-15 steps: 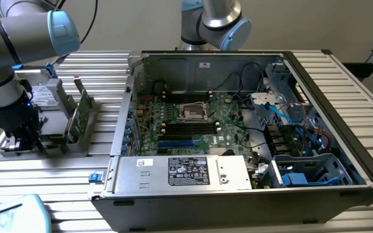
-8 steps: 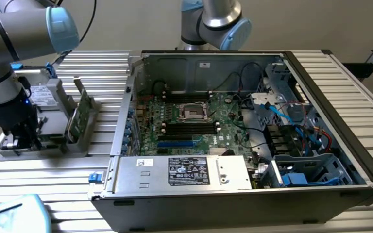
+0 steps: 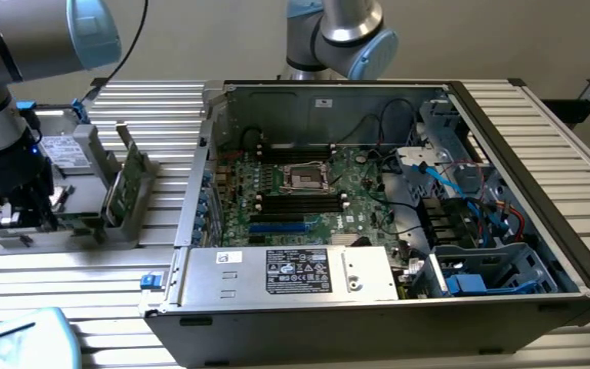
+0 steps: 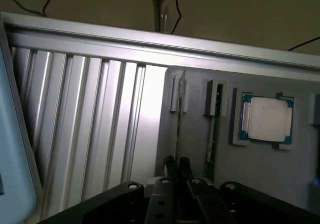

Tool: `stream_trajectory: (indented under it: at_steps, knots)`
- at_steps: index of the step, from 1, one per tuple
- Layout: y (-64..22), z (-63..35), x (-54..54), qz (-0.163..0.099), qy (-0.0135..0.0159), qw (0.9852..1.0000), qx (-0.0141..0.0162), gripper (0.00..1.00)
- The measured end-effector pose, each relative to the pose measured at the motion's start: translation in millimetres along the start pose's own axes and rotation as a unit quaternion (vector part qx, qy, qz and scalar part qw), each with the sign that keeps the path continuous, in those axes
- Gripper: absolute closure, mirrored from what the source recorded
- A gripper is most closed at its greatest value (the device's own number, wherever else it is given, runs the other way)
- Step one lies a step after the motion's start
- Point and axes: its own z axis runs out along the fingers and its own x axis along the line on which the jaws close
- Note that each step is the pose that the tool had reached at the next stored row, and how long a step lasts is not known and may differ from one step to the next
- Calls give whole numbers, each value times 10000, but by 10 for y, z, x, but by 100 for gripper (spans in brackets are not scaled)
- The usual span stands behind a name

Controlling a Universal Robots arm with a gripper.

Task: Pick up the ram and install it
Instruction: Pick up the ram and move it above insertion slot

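Arm: at the exterior view's left, forearm pointing straight down over the grey holder [image 3: 28,244], which sits on the ribbed table [image 3: 90,284].
Gripper: low on the holder [image 3: 34,219]. In the wrist view its two dark fingertips [image 4: 177,163] stand almost together.
Grip: closed on the ram [image 4: 178,119], whose thin edge runs between the fingertips.
Ram: seen edge-on from the wrist, standing in a slot of the holder [image 4: 280,179], not in the case.
Wrist view adds: a second stick [image 4: 214,134] in the next slot, just beside the ram. Beyond it, a square silver processor [image 4: 267,119] lies flat in its own recess. The table [image 4: 90,124] is beside the holder.
Exterior view adds: green sticks [image 3: 126,177] upright in the holder, to the exterior view's right of the gripper. I cannot tell which of them match the wrist view's. The open case [image 3: 274,330] lies on the table just beside the holder, with the motherboard [image 3: 306,192] exposed inside.
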Motion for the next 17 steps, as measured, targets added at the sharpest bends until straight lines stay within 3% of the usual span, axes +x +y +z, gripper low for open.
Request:
stream_trajectory:
  at_steps: [7,17]
  knots:
    - [-3,-305,2,0,-6,10000,-49,86]
    - [-176,-785,29,0,-15,9999,-118,86]
